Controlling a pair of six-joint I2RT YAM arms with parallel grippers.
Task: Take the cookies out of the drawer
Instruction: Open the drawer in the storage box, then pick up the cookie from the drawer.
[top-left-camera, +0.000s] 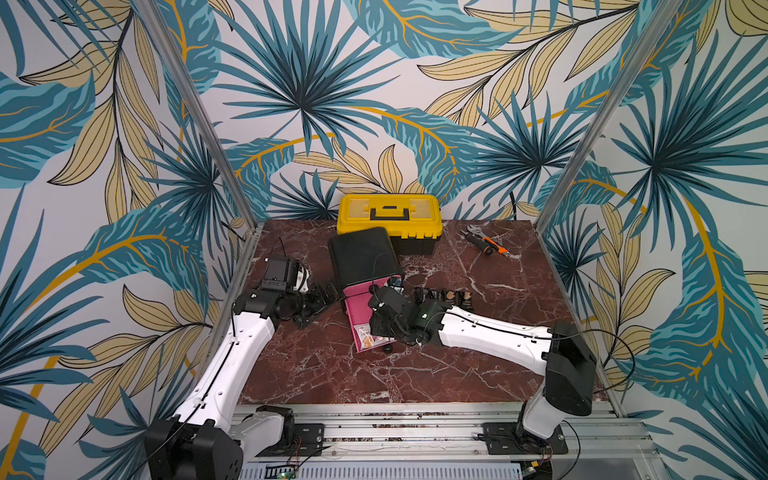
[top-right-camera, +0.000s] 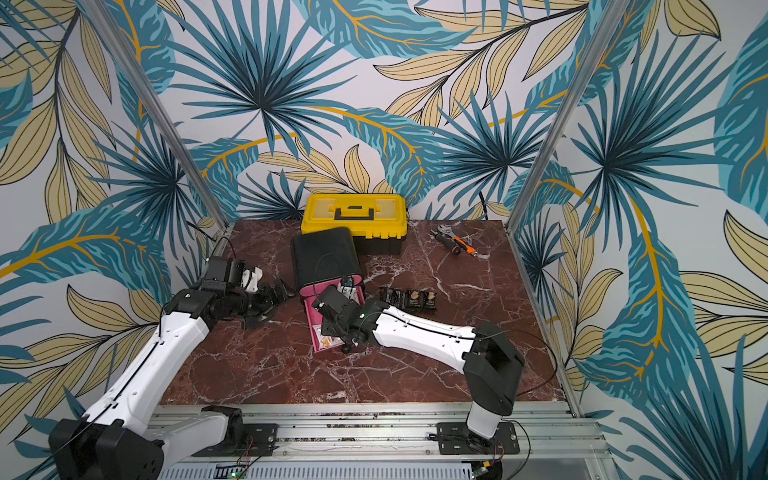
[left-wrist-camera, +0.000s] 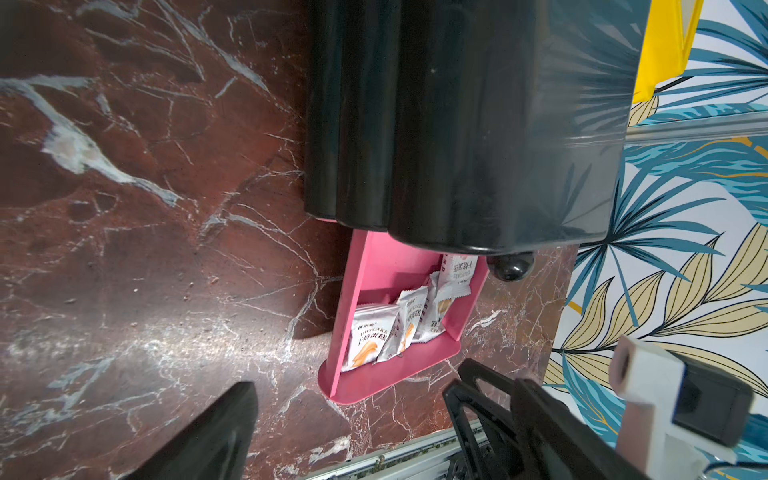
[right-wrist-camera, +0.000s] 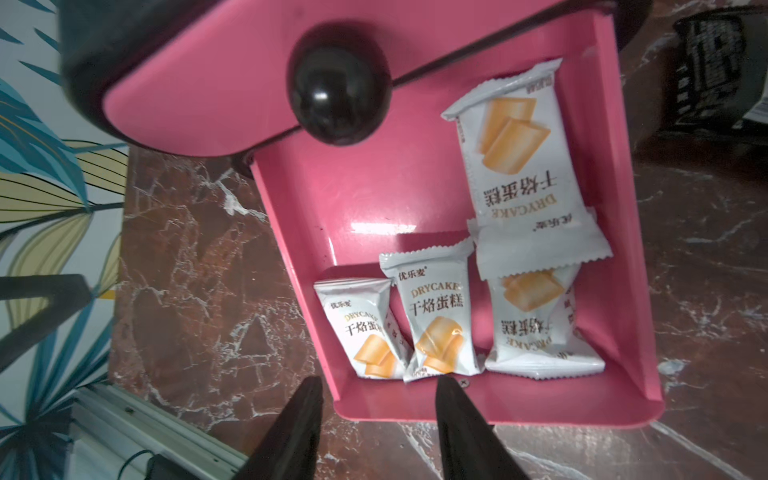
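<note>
Centrally, four white cookies (right-wrist-camera: 436, 316), their wrappers printed with tan biscuit blocks and the word DRYCAKE, lie in the pulled-out pink drawer (right-wrist-camera: 353, 199) at the base of a black cabinet (top-left-camera: 363, 253). Two of them overlap along one side wall. A row of black-wrapped cookies (top-left-camera: 440, 296) sits on the marble table (top-left-camera: 457, 365) just right of the drawer; the right gripper (right-wrist-camera: 378, 380) hovers over the drawer's front rim with fingers parted and empty, and the left gripper (left-wrist-camera: 359, 374), beside the cabinet, is likewise spread, grasping nothing.
</note>
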